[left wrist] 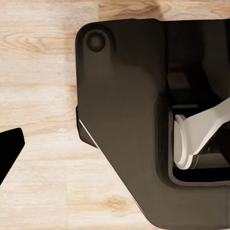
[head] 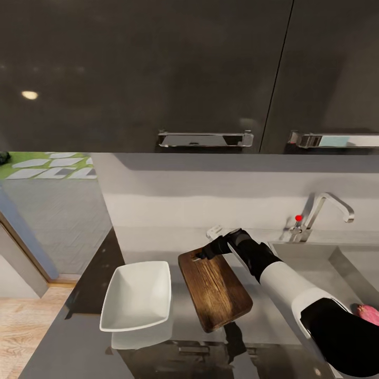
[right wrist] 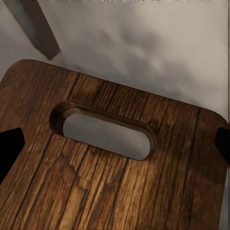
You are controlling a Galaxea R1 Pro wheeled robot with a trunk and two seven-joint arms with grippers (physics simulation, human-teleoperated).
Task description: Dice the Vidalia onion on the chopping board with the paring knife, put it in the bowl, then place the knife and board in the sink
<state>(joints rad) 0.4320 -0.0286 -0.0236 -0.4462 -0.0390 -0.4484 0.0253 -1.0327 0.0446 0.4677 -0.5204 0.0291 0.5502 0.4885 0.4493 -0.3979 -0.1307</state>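
The dark brown chopping board (head: 213,289) lies on the grey countertop (head: 158,245), just right of the white square bowl (head: 138,295). My right gripper (head: 202,256) hovers over the board's far end, open, with nothing held. In the right wrist view the oblong slot handle (right wrist: 103,130) sits between its spread fingertips (right wrist: 9,149). The pinkish-red Vidalia onion (head: 368,314) rests in the steel sink (head: 337,263) at the far right. I cannot pick out the paring knife. My left gripper (left wrist: 115,146) hangs over wooden floor beside the robot's dark base (left wrist: 124,120), one fingertip showing far to the side.
The chrome tap (head: 329,206) with its red knob (head: 298,218) stands behind the sink. A small pale object (head: 215,231) lies by the wall behind my right gripper. Dark upper cabinets (head: 158,68) with chrome handles hang overhead. The countertop ends left of the bowl.
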